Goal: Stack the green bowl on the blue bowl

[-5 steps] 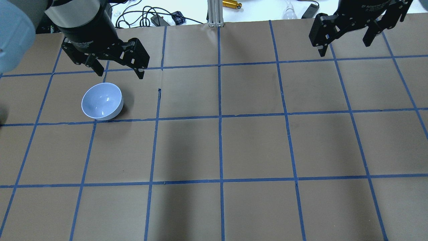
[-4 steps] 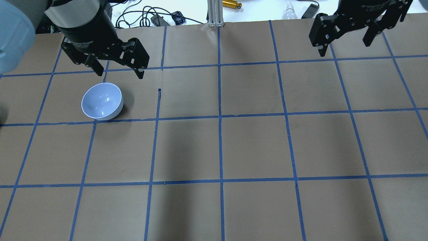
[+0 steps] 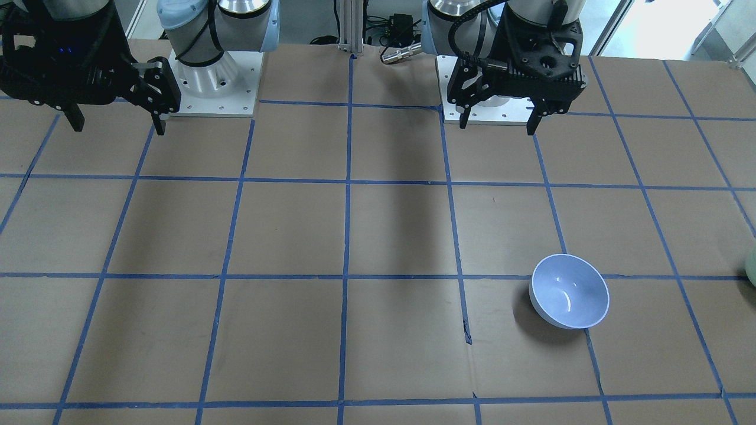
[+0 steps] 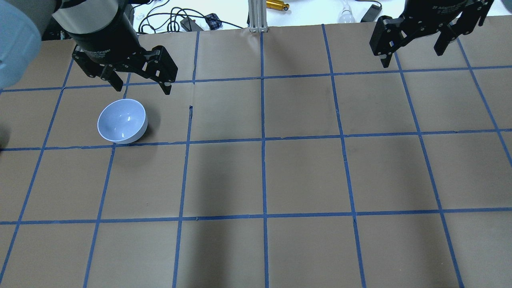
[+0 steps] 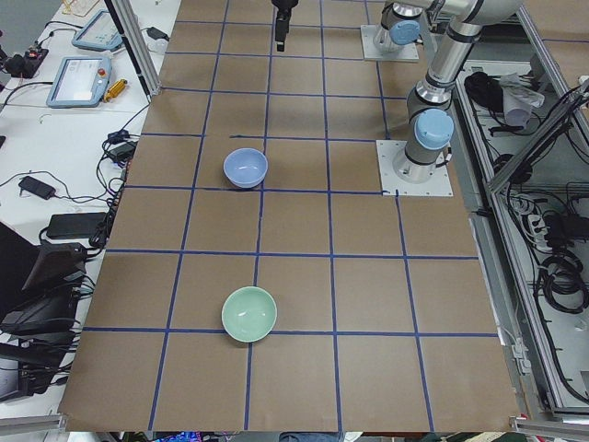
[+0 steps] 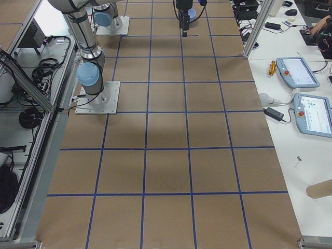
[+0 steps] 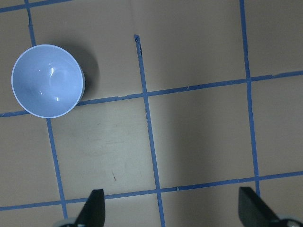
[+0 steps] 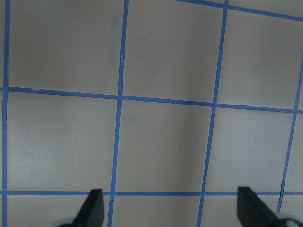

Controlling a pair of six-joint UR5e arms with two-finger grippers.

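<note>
Two bowls matter here, and they sit well apart. The round, glossy, pale mint-green bowl [image 5: 249,314] rests upright and empty on the brown paper-covered table with a blue tape grid [image 4: 304,176], far out toward the left end. It lies outside the overhead view, and the front-facing view catches only a sliver of it at the edge. The round, glossy, pale periwinkle-blue bowl [image 4: 122,121] stands upright and empty in the left part of the table, between the green bowl and the middle. Judging by its sheen and thin wall, the green bowl is likely stiff, fairly light and slippery, and it could chip if dropped. The curved outside gives the fingers little to bite on, so the rim looks like the best hold, with one finger inside and one outside the wall. The left gripper [image 4: 143,89] hangs above the table with its fingers pointing straight down and its jaws spread wide, holding nothing. It is near the blue bowl but clear of it, and well short of the green bowl. The right gripper [image 4: 412,58] hangs likewise over the table, right of the middle, jaws spread and empty.
</note>
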